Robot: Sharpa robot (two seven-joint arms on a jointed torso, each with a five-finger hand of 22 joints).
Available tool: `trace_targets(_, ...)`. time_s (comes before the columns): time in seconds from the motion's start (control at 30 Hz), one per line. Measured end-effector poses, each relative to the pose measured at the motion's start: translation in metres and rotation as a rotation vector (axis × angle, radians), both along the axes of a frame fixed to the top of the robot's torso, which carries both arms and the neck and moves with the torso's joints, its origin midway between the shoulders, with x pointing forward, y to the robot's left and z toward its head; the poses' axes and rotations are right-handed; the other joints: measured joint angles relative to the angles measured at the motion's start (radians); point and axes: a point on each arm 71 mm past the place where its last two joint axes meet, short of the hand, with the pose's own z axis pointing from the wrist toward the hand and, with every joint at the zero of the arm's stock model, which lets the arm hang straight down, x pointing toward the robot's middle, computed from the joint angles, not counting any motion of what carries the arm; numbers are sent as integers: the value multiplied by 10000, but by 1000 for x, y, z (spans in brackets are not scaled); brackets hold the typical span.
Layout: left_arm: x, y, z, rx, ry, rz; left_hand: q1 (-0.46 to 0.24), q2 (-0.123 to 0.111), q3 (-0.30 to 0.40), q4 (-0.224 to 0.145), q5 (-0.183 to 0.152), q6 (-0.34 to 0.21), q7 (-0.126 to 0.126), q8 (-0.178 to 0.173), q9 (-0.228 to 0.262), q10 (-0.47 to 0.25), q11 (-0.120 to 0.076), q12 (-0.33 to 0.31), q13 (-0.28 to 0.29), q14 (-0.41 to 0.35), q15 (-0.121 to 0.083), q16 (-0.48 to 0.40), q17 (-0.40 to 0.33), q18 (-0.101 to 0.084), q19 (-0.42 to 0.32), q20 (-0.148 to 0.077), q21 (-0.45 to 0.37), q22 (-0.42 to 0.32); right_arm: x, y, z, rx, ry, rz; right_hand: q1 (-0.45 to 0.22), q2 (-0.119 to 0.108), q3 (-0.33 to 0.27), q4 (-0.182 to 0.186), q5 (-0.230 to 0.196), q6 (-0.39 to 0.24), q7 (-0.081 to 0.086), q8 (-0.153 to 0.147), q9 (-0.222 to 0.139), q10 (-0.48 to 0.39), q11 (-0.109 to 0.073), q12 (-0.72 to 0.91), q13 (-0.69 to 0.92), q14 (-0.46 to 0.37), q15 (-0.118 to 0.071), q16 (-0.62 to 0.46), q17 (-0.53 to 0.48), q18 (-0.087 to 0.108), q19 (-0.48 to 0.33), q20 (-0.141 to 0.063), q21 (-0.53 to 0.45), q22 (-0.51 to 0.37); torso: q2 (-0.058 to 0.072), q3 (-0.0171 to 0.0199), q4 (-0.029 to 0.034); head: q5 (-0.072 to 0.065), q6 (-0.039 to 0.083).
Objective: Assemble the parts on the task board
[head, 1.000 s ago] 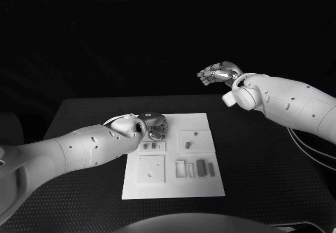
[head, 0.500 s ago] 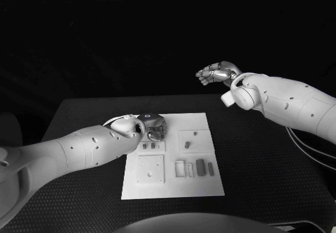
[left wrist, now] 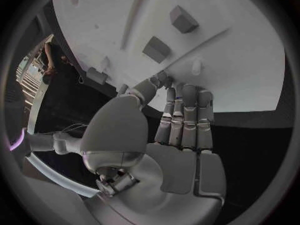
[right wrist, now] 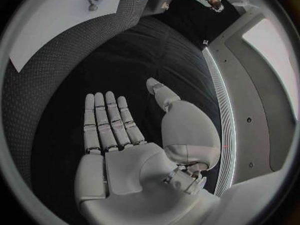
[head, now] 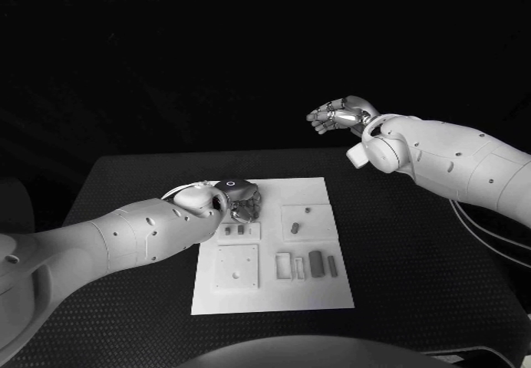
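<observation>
The white task board (head: 321,295) lies in the middle of the black table. Small dark parts (head: 295,227) lie on it, with two longer ones (head: 317,263) at its right side and two small ones (head: 235,229) close to my left hand (head: 242,199). That hand hovers over the board's far left corner. In the left wrist view my left hand (left wrist: 178,135) has its fingers (left wrist: 187,110) bent, side by side, reaching the board's (left wrist: 237,50) edge and holding nothing; two block parts (left wrist: 156,49) lie beyond them. My right hand (head: 338,115) is raised past the table's far edge, palm open (right wrist: 119,135).
A raised square plate (head: 237,267) and pale slotted pieces (head: 285,265) sit on the board's near half. Black table (head: 431,253) spreads to the right of the board and on its near side. The board's corner (right wrist: 50,20) is far from the right hand.
My right hand has drifted slightly to the left, still raised and open. My left hand has stayed over the board's far left corner.
</observation>
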Motion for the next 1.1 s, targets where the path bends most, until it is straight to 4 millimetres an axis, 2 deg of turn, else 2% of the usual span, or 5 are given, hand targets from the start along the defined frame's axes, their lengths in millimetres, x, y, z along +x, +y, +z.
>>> trace_targets(0.13,1,1,-1,31,28,51,6,6,0,0,0,-36,36,0,-25,2,2,-58,-14,9,-9,0,0,0,1,-1,39,13,0,1,0,2,1,9,0,0,0,0,0,0,0,0,0,0,0,0,0,0,0,0,0,0,0,0,0,9,0,0,-2,-13,-3)
trace_targets(0.2,2,0,-1,39,32,63,3,109,0,0,0,-74,73,-60,-68,110,-33,-58,-13,10,-9,71,9,-1,1,-1,39,29,0,1,0,3,2,13,0,0,0,0,0,0,0,0,1,0,0,0,0,0,0,0,1,0,0,0,0,10,-1,2,-2,-20,-7)
trace_targets(0.53,3,-1,-3,-14,58,135,-53,264,27,27,0,-73,73,-60,-133,226,-58,-58,-47,138,-66,163,37,0,1,-1,39,64,-1,4,0,26,6,88,0,0,0,0,0,0,0,0,1,0,0,0,0,0,0,0,1,0,0,0,0,9,-11,4,-2,-60,-34)
trace_targets(0.97,2,-3,-5,-168,99,178,-60,270,27,27,0,-145,107,-60,-244,545,-108,-110,-60,281,-137,322,56,0,179,-37,39,145,-1,6,0,35,5,112,0,0,0,0,0,0,0,0,-7,0,0,-38,0,0,0,0,2,-1,0,0,0,18,-11,5,-2,-103,-65)
trace_targets(1.1,0,-5,-5,-193,159,108,-60,270,28,27,0,65,87,47,-261,737,-159,-111,-52,432,-199,475,100,2,266,-54,84,197,-1,6,0,34,5,110,0,0,0,0,0,0,0,0,-7,0,0,-39,0,0,0,0,-4,0,0,0,0,18,-13,7,6,-117,-75)
